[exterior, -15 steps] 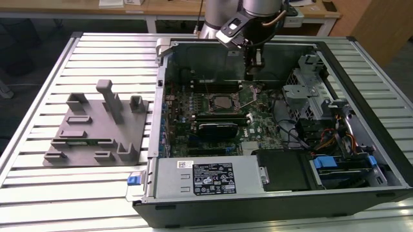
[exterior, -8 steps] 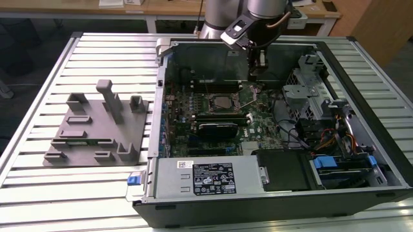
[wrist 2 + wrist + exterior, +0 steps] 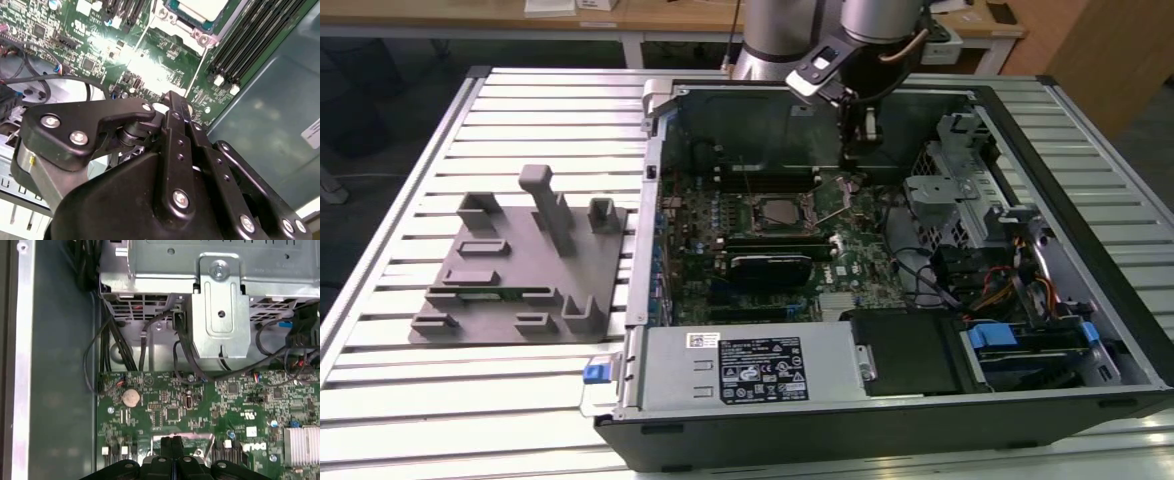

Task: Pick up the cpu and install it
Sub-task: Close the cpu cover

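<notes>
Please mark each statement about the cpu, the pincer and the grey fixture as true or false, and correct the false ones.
1. The cpu sits on the motherboard. True.
2. The pincer holds the cpu. False: its fingers are together with nothing between them, and the cpu lies apart from it on the board.
3. The pincer is inside the open case, above the motherboard. True.
4. The grey fixture stands inside the case. False: it stands on the table, at the exterior view's left of the case.
</notes>
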